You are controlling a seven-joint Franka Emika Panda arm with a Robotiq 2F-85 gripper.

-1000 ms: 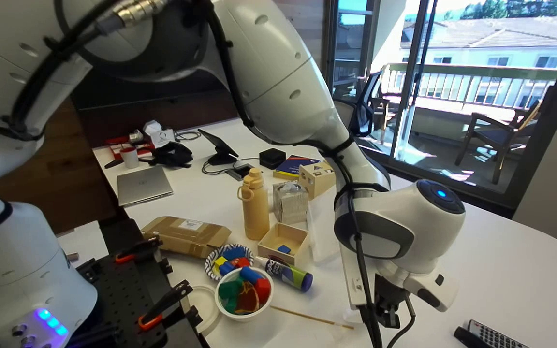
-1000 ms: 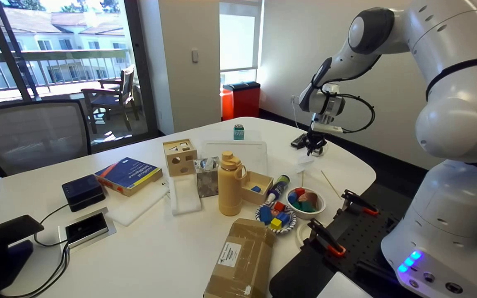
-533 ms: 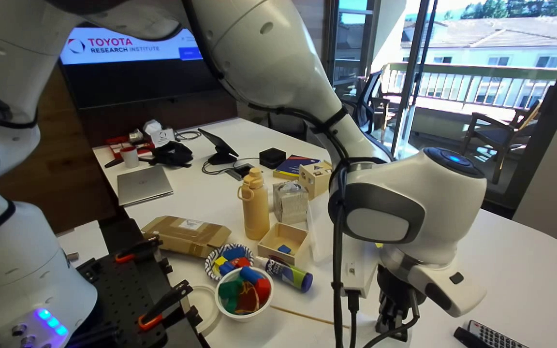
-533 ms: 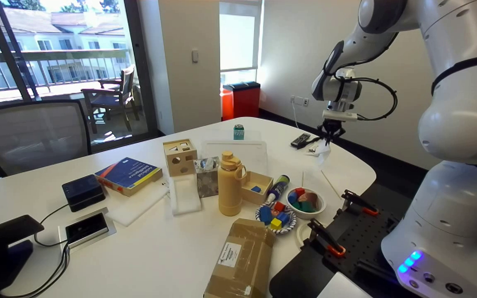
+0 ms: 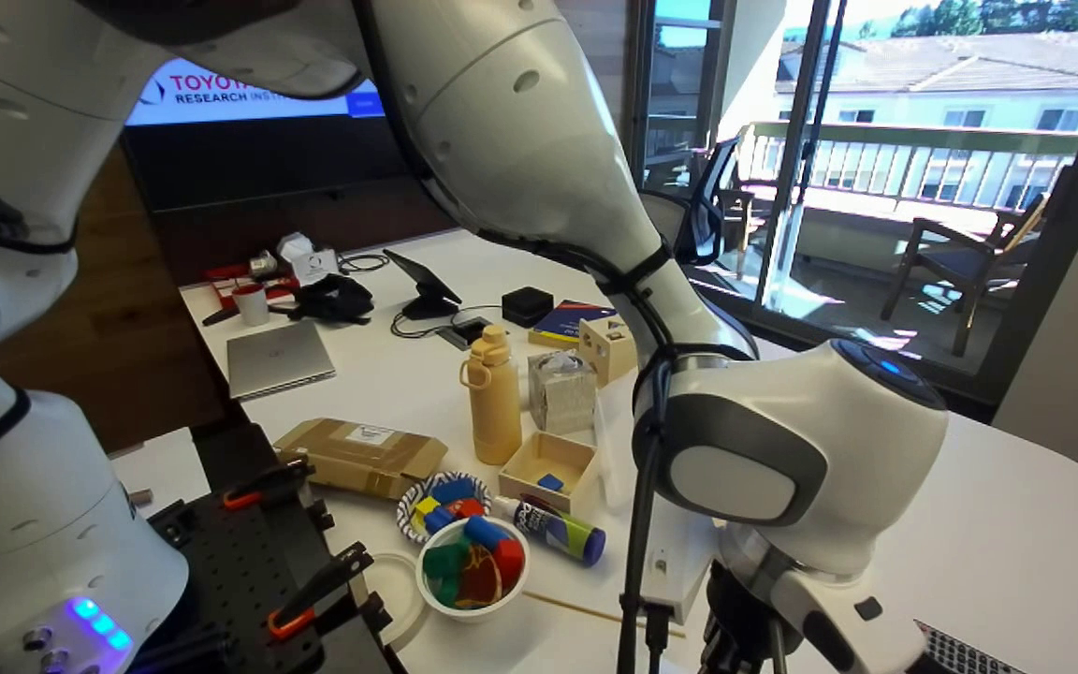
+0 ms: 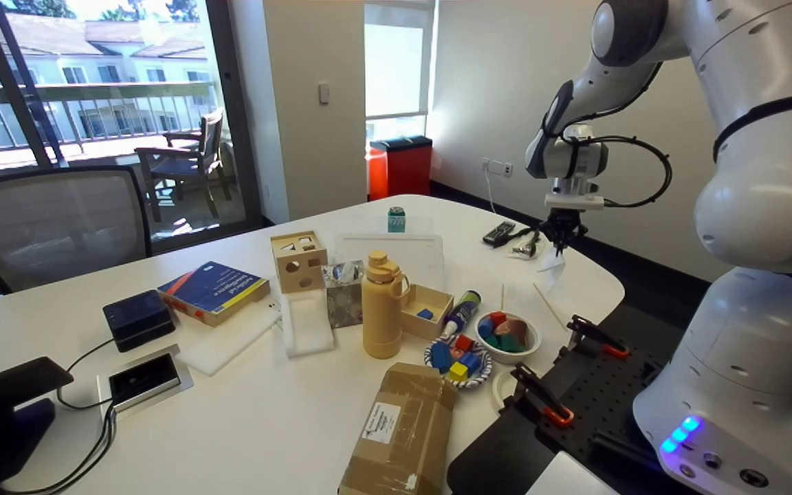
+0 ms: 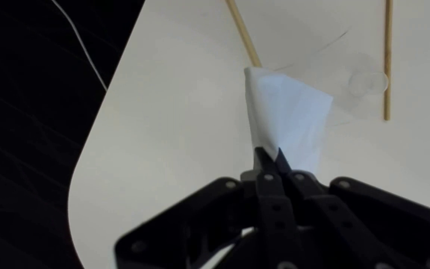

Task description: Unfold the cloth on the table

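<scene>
While the fingers (image 7: 263, 160) stood narrow, there was the white cloth (image 7: 297, 116), one fold nipped right between their tips, the rest spread out ahead and beneath them, over the counter (image 7: 162, 130)! Past the cloth's outer edge showed a thin wooden stick (image 7: 242, 31), and apart, to the side, a second stick (image 7: 388, 56).

Bright daylight comes through the glass door (image 5: 932, 215) in both exterior views — the wrist view is dim and fuzzy, the gripper (image 7: 271, 152) nearly black
</scene>
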